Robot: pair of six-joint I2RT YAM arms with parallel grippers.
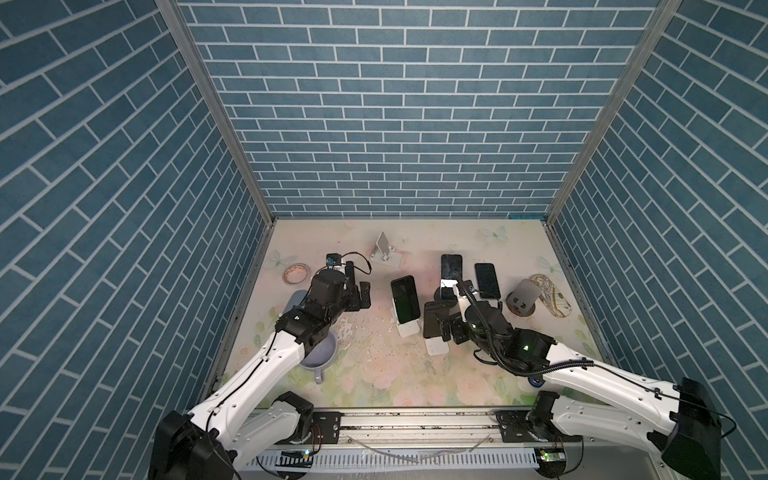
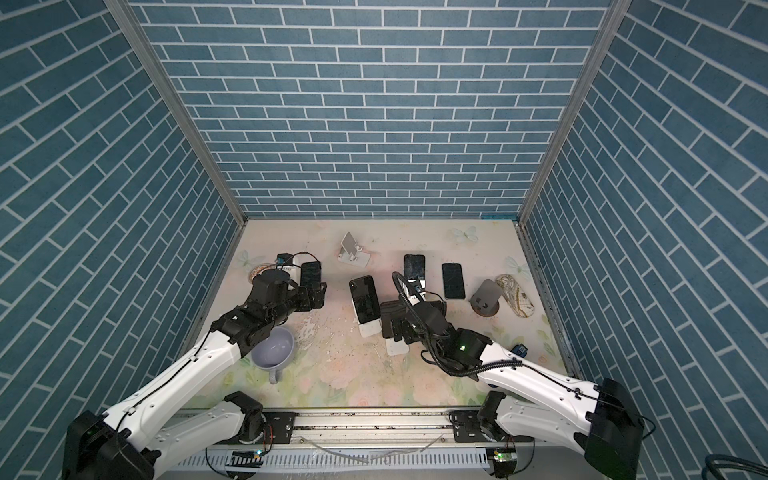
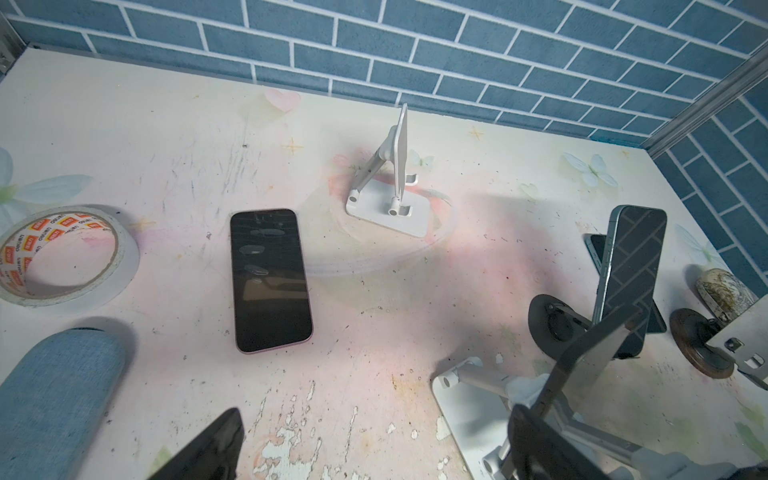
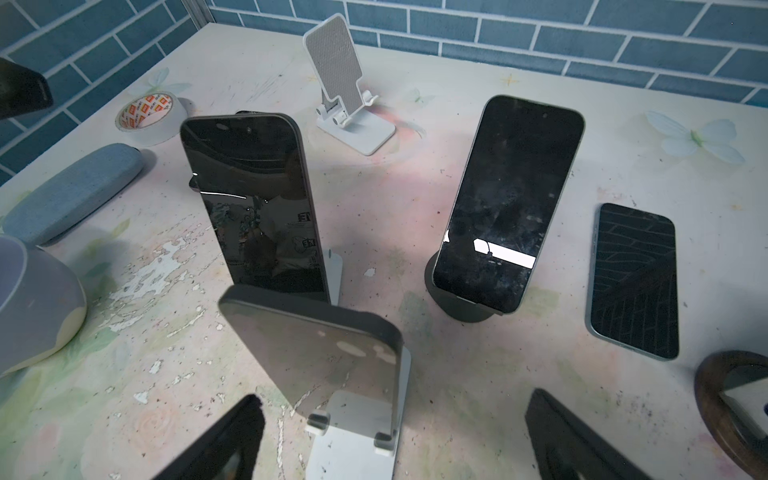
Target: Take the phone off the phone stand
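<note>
Three dark phones lean on stands. The nearest phone rests on a white phone stand, just ahead of my right gripper, which is open with a finger on either side and touches nothing. In both top views that phone stands right by the right gripper. A second phone leans on another white stand, and a third phone leans on a black round stand. My left gripper hangs open and empty over the table. Its fingers frame bare tabletop.
A pink-edged phone and another phone lie flat. An empty white stand is at the back. A tape roll, a blue case and a mug sit left. A grey stand on a brown disc and a patterned case sit right.
</note>
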